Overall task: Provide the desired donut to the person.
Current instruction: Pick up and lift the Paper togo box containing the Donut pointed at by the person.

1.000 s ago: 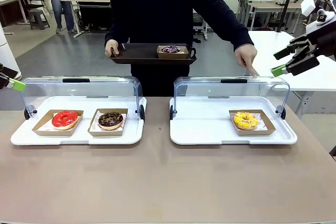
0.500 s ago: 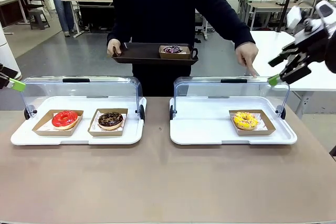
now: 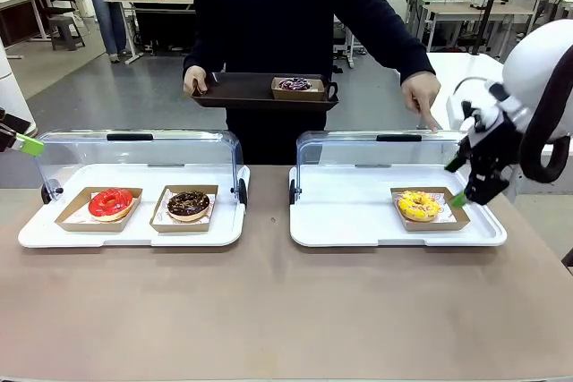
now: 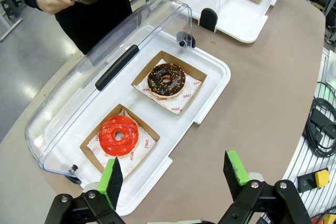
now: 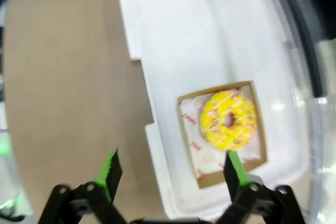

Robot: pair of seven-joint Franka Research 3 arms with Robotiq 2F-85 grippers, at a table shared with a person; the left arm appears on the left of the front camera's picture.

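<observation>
The person (image 3: 295, 6) stands at the far side and holds a dark tray (image 3: 237, 92) carrying a purple-glazed donut (image 3: 294, 85) in a card box. Their other hand (image 3: 421, 96) points a finger down at the right display case's lid. Under that raised lid lies a yellow sprinkled donut (image 3: 418, 206) (image 5: 228, 119) in a card box. My right gripper (image 3: 457, 182) (image 5: 172, 174) hangs open just right of the yellow donut, above the tray edge, holding nothing. My left gripper (image 4: 173, 174) is open and held high over the left case.
The left white tray (image 3: 36, 230) holds a red donut (image 3: 110, 203) (image 4: 118, 135) and a chocolate donut (image 3: 188, 205) (image 4: 166, 78) under a raised clear lid (image 3: 134, 149). The right white tray (image 3: 340, 221) also has its lid (image 3: 394, 145) up. Brown tabletop (image 3: 269, 310) lies in front.
My right arm has swung down and inward from high at the right, to hang beside the yellow donut. The person's pointing hand and my left arm stay put.
</observation>
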